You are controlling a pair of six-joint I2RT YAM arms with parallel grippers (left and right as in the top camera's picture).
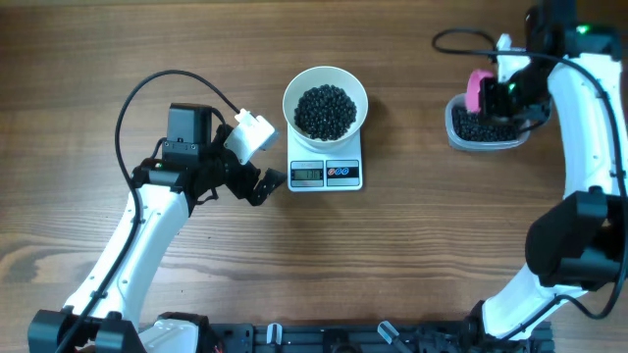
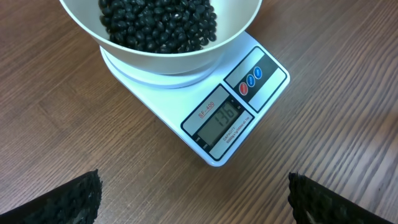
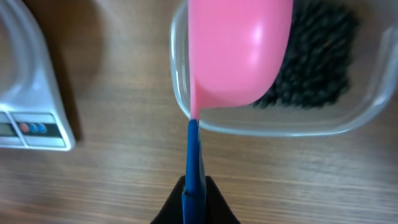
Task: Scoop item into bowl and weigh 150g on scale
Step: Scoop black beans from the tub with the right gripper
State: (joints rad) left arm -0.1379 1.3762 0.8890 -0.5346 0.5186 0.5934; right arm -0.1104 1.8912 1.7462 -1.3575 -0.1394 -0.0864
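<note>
On the left, our left gripper (image 2: 199, 200) hangs wide open and empty, just short of the scale (image 2: 163, 103). The bowl (image 2: 240, 31) sits on the scale, well filled with beans (image 1: 326, 110).

Red lettering by the display (image 2: 227, 118) reads SF-400. The display itself seems to show 136, so we judge that only a small top-up is left. The red and blue buttons carry marks too small to read.

On the right, more beans lie in the clear tub (image 1: 453, 126). The pink scoop (image 3: 239, 50) is tipped over it, and we cannot tell whether it is loaded. Our right gripper (image 3: 194, 190) is clamped tight on the scoop's thin blue handle (image 3: 193, 149).

We expect the beans to be hard, light and slick. They would roll and bounce if spilled, so fingers are no use on them. We take them by the scoop, kept level, and tip gently.
</note>
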